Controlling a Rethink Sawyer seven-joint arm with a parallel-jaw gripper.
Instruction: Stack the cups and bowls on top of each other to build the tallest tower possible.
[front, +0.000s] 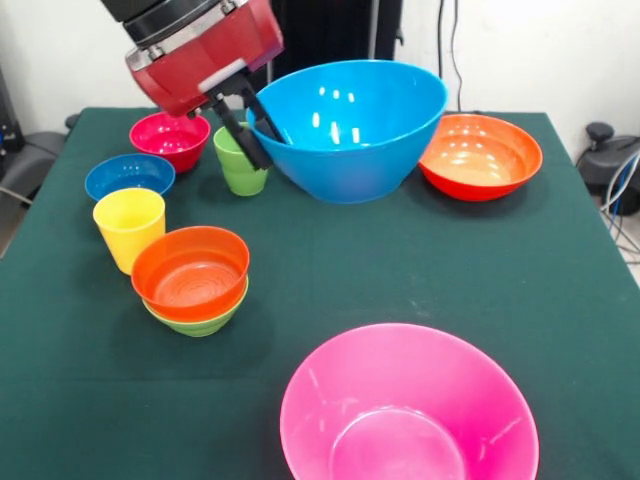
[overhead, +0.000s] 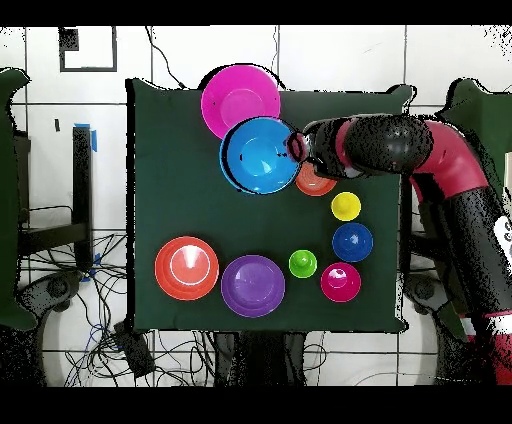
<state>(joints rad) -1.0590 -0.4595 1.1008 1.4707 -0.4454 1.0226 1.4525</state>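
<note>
Progress of the tower build. The tool (front: 258, 128) pinches the rim of the large light-blue bowl (front: 350, 130), one finger inside the wall and one outside, and carries it tilted above the desk (front: 400, 270). In the overhead view this bowl hangs between the large pink bowl (overhead: 240, 97) and the starting pile, partly covering both.

Done so far: only one nesting, the small orange-red bowl (front: 190, 272) seated in the small light-green bowl (front: 200, 322), near the desk's edge beside the yellow cup (front: 128, 227).

Left to do: everything else stands singly. The small dark-blue bowl (front: 129, 176) and small magenta-red bowl (front: 169, 138) follow the yellow cup along that same edge toward the desk's corner on the robot's side; the light-green cup (front: 240, 165) stands just inward of them. The large orange bowl (front: 480, 155) sits near the other corner at that end, away from the robot, with the large purple bowl (overhead: 252, 285) between it and the green cup, seen only from overhead. The large pink bowl rests at the edge to the robot's right.

Judged from this layout, the task is at an early stage: two of ten pieces stacked, a third in transit.
</note>
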